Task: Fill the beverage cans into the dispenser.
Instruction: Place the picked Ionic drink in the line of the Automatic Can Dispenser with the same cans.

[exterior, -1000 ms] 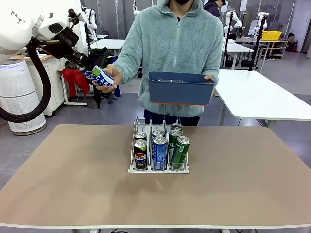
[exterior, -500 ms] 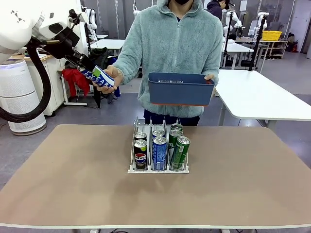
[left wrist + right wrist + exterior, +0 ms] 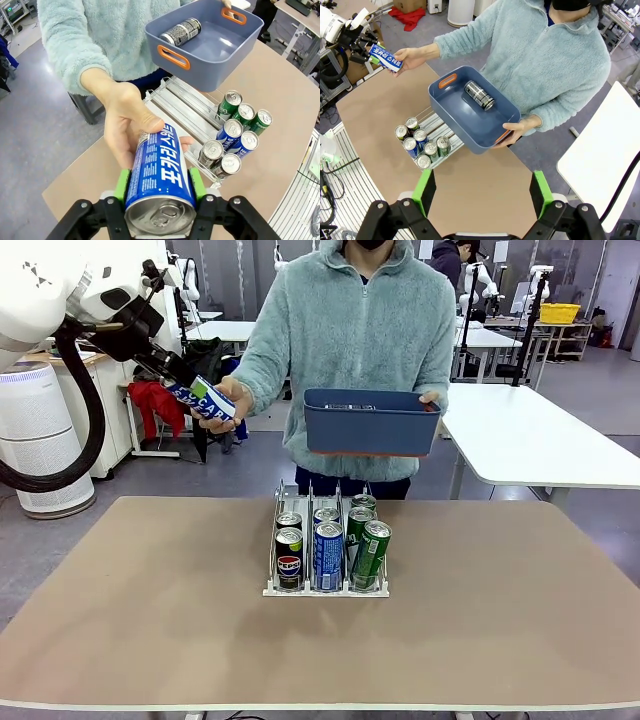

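My left gripper (image 3: 186, 387) is up at the far left, above and beyond the table, shut on a blue Pocari Sweat can (image 3: 204, 399). The person's hand (image 3: 234, 400) holds the same can's other end. In the left wrist view the can (image 3: 159, 172) sits between the green pads (image 3: 121, 186) with the hand (image 3: 125, 122) wrapped around it. The dispenser (image 3: 272, 589) stands mid-table with several cans: a black Pepsi can (image 3: 289, 561), a blue one (image 3: 328, 556) and a green one (image 3: 372, 555) in front. My right gripper (image 3: 482, 194) hangs open high above the table.
The person at the far side holds a blue bin (image 3: 370, 425) in the other hand, above the dispenser's back end. One black can (image 3: 479, 95) lies inside it. The dispenser's rear lanes (image 3: 182, 100) are bare. Wide free tabletop (image 3: 130, 610) lies on both sides.
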